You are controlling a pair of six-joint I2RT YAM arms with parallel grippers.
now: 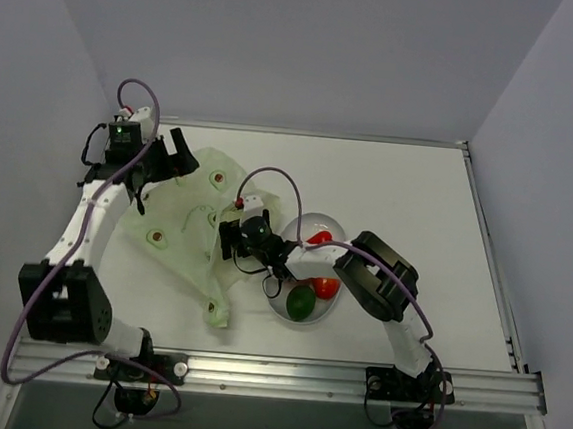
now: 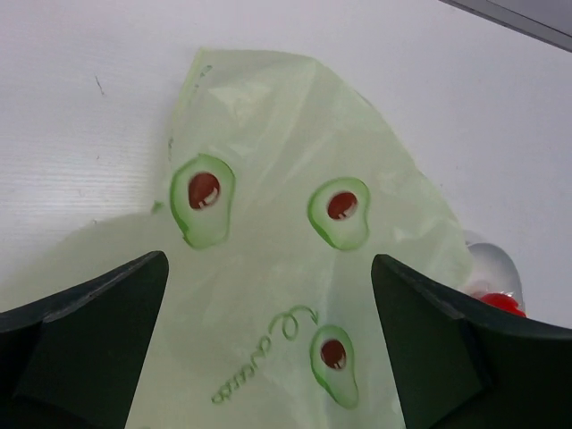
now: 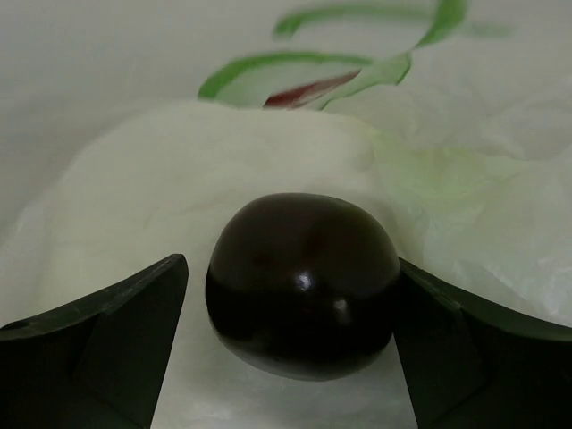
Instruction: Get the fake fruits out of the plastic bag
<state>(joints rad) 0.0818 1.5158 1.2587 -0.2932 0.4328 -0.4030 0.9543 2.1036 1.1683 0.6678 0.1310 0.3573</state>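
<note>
The pale green plastic bag [image 1: 181,215] with avocado prints lies flat on the table's left half. My left gripper [image 1: 171,159] hovers open over its far corner, and the left wrist view shows the bag [image 2: 268,152] below my left gripper [image 2: 268,259]. My right gripper [image 1: 226,241] is at the bag's right edge. In the right wrist view a dark purple-black ball [image 3: 304,281] rests on the bag [image 3: 223,161] inside my open right gripper [image 3: 292,261]; the right finger touches it and a gap shows on the left. A red fruit [image 1: 319,239], an orange-red fruit [image 1: 327,287] and a green ball [image 1: 301,301] sit in a clear dish.
The clear oval dish [image 1: 321,223] stands just right of the bag, under the right arm's forearm. Its edge [image 2: 492,264] and a red fruit [image 2: 496,302] show at the right of the left wrist view. Grey walls enclose the white table; a metal rail runs along the near edge.
</note>
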